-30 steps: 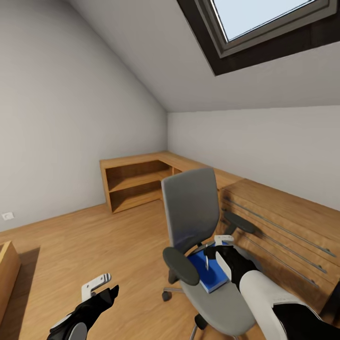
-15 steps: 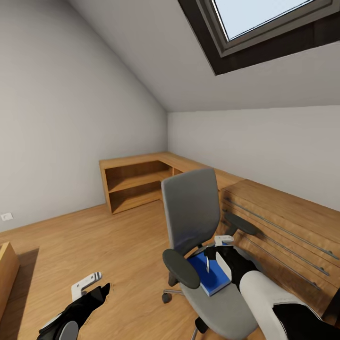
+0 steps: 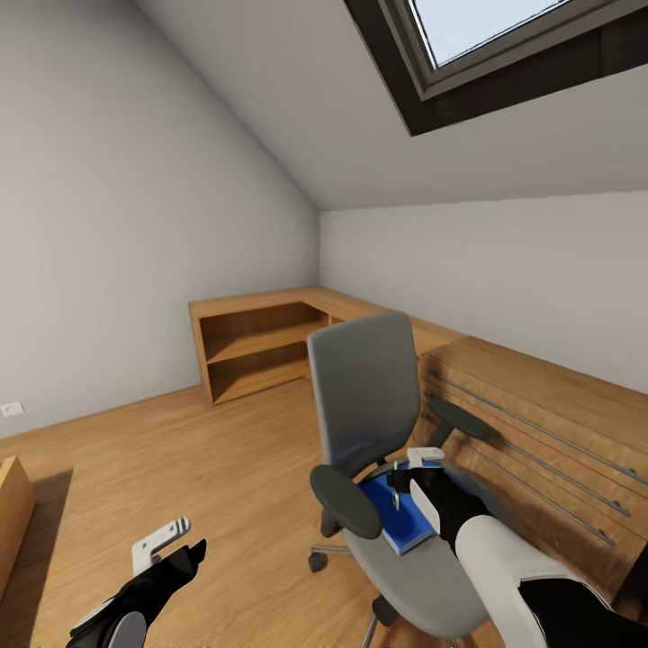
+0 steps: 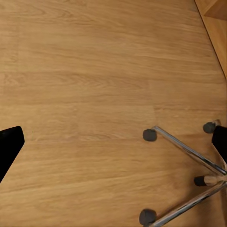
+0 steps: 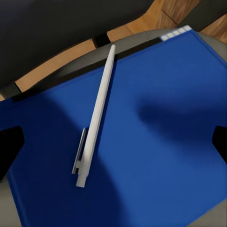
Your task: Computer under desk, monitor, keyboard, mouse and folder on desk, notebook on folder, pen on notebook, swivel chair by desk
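Sloped grey-white walls, skylight (image 3: 504, 45), light wood floor (image 3: 180, 459); low wooden shelving (image 3: 256, 346) in the corner. Swivel chair (image 3: 369, 396) stands beside wooden drawer fronts (image 3: 540, 432). Blue folder (image 5: 142, 142) lies on its seat, pale pen (image 5: 97, 118) on top. Right gripper (image 3: 409, 481) hovers above, fingers spread, empty. Left gripper (image 3: 171, 549) parted over floor.

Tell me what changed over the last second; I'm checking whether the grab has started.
The left gripper drifted left, open over bare floor. The view tilted slightly. The right gripper stayed open above the pen lying on the folder on the swivel chair; nothing grasped.
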Robot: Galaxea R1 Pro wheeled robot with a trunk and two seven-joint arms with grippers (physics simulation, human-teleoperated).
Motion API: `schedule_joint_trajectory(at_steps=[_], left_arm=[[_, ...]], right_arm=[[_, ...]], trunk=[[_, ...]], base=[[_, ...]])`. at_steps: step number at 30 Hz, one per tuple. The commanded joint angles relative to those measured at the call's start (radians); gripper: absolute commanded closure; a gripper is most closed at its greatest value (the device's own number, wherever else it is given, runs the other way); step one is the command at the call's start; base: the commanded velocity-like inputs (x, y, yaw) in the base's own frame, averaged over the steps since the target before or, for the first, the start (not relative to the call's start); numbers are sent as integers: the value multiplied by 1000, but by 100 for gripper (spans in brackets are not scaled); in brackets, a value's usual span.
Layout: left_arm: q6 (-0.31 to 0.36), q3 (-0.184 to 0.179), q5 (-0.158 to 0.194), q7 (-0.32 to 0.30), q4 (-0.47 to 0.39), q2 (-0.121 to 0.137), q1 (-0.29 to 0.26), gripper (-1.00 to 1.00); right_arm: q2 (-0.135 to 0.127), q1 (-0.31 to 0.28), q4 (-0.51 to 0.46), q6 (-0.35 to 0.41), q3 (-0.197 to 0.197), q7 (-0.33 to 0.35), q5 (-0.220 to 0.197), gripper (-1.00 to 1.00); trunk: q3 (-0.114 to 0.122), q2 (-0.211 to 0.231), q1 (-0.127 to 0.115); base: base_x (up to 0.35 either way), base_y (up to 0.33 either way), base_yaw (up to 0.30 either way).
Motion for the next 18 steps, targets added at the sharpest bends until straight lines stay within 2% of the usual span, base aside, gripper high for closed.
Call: schedule_joint_trajectory(at_steps=[1, 6, 18], left_arm=[[3, 1, 11, 7, -2, -1, 0, -100], [3, 1, 11, 7, -1, -1, 0, -100], [5, 2, 11, 5, 0, 1, 0, -100]], right_arm=[[0, 0, -2, 6, 4, -4, -2, -100], [0, 0, -3, 7, 5, -5, 1, -100], [-2, 0, -1, 7, 5, -5, 1, -100]], trunk=[[-4, -8, 4], [-20, -43, 23], [-20, -43, 23]], base=[[0, 0, 0], [0, 0, 0], [0, 0, 0]])
